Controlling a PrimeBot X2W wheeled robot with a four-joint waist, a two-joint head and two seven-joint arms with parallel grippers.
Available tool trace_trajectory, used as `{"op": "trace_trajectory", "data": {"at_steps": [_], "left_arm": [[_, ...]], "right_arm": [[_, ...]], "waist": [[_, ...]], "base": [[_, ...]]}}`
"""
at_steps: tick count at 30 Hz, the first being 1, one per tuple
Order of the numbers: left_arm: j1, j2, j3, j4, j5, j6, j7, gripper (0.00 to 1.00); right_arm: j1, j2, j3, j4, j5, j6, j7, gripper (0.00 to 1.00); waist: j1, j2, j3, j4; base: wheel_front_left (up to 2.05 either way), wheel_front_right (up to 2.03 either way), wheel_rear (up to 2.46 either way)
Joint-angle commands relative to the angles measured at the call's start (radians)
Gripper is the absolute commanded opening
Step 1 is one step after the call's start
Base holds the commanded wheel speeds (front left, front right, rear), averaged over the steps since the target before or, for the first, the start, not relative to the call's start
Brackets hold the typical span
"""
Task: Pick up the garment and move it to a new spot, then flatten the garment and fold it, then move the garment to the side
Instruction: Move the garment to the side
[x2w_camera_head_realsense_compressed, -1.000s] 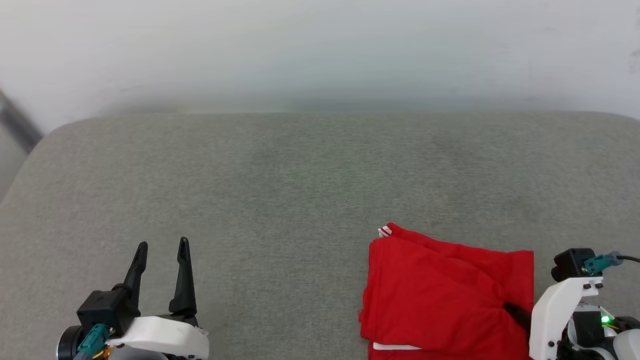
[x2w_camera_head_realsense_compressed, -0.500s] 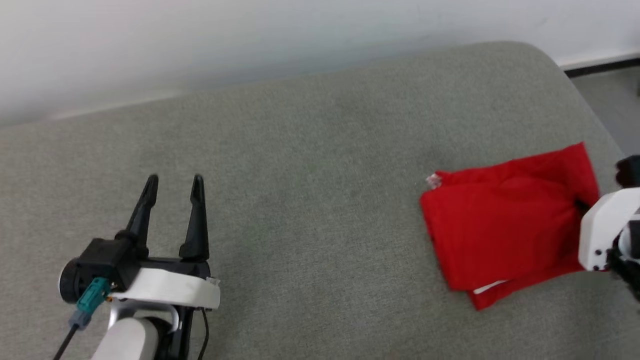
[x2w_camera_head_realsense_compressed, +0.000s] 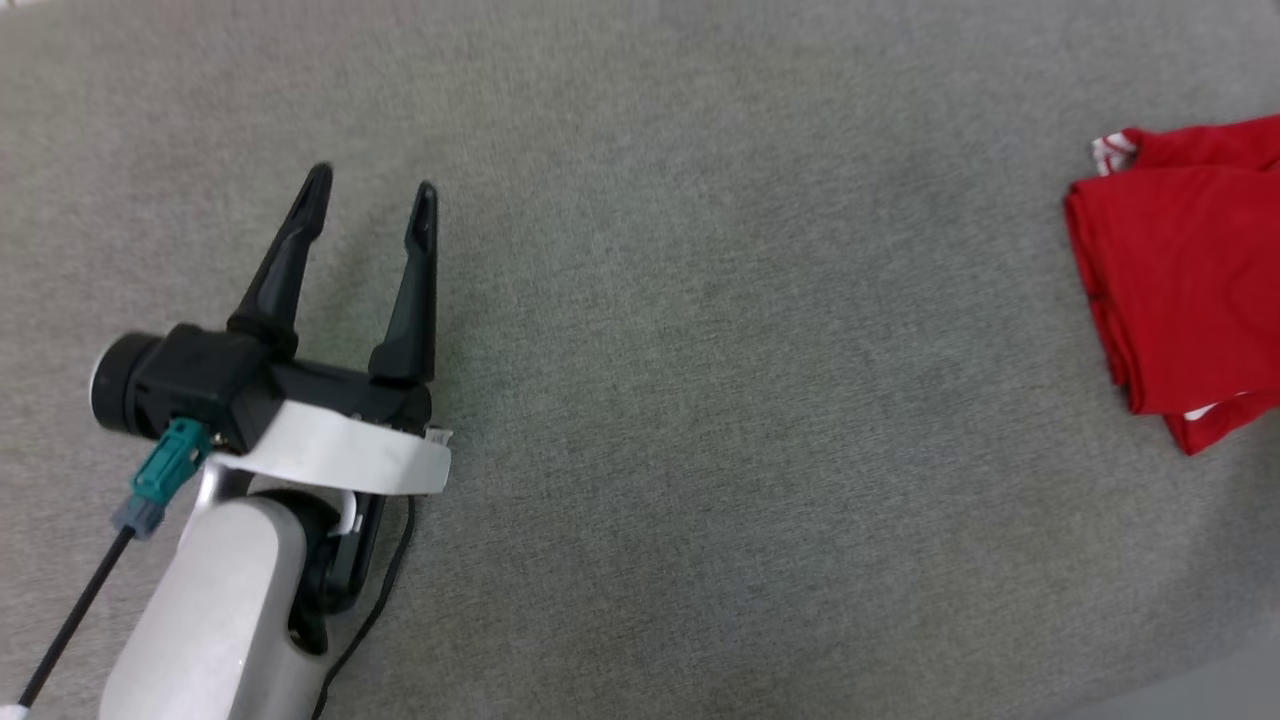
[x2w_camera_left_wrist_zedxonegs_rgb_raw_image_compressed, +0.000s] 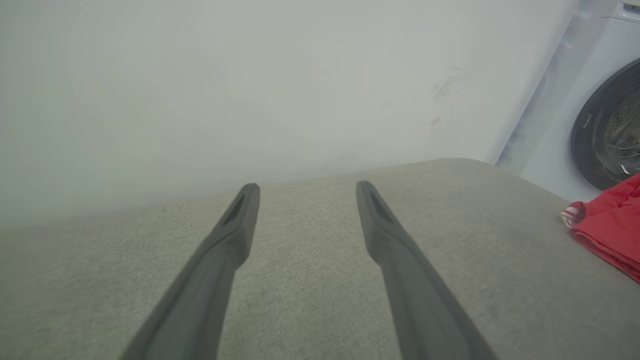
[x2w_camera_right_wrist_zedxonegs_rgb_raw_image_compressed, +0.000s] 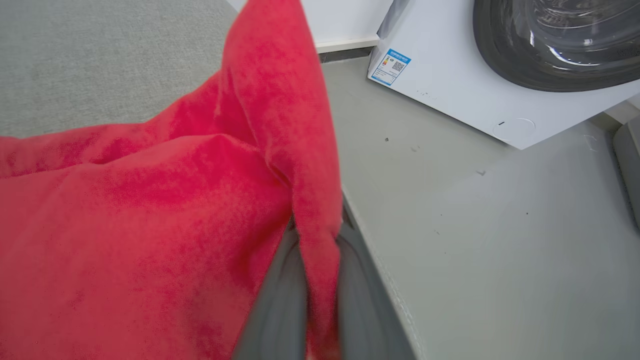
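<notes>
Cloth of folded red jersey garment (x2w_camera_head_realsense_compressed: 1180, 270) looks light, limp; right gripper (x2w_camera_right_wrist_zedxonegs_rgb_raw_image_compressed: 317, 235) pinches its edge fold, left gripper (x2w_camera_head_realsense_compressed: 372, 188) spread, empty.

Soft, even light fills every view, bright yet without glare or hard shadows on the grey fabric surface (x2w_camera_head_realsense_compressed: 700, 400), and the head view is faintly smeared, so the weave left of the red garment (x2w_camera_head_realsense_compressed: 1180, 270) looks hazy. In the left wrist view, well left of the garment, the dark fingers of the left gripper (x2w_camera_left_wrist_zedxonegs_rgb_raw_image_compressed: 307, 186) lose focus toward the bottom edge, and the pale wall behind looks washed out. In the right wrist view the garment lies so close to the lens that its cloth turns fuzzy, the fingers of the right gripper (x2w_camera_right_wrist_zedxonegs_rgb_raw_image_compressed: 318, 235) beneath it blur, and to its right white highlights glint on the washing machine door (x2w_camera_right_wrist_zedxonegs_rgb_raw_image_compressed: 555, 45).
</notes>
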Motion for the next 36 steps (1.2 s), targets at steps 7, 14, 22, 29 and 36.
{"op": "trace_trajectory", "data": {"at_steps": [7, 14, 22, 29, 36], "left_arm": [[-0.071, 0.014, -0.017, 0.007, 0.016, -0.021, 0.004, 1.00], [-0.044, 0.005, -0.020, 0.043, 0.002, -0.016, -0.014, 1.00], [0.050, -0.026, 0.001, 0.104, -0.024, 0.009, -0.049, 1.00], [0.172, -0.050, 0.036, 0.128, -0.046, 0.043, -0.064, 1.00], [0.281, -0.064, 0.069, 0.129, -0.059, 0.073, -0.068, 1.00]], "right_arm": [[-0.072, 0.049, -0.078, 0.133, -0.090, -0.001, -0.140, 1.00], [-0.105, 0.041, -0.154, 0.195, -0.125, -0.001, -0.273, 1.00], [-0.035, 0.068, -0.136, 0.169, -0.084, -0.001, -0.386, 1.00], [0.130, 0.134, -0.008, 0.017, -0.042, -0.001, -0.409, 1.00], [0.335, 0.222, 0.131, -0.211, -0.028, -0.001, -0.358, 1.00]], "waist": [[-0.0001, 0.0000, 0.087, 0.009], [-0.0001, 0.0000, 0.041, 0.025], [-0.0001, 0.0000, -0.119, 0.056], [-0.0001, 0.0000, -0.267, 0.104], [-0.0001, 0.0000, -0.352, 0.164]], "base": [[0.00, 0.00, 0.00], [0.00, 0.00, 0.00], [0.00, 0.00, 0.00], [0.00, 0.00, 0.00], [0.00, 0.00, 0.00]]}}
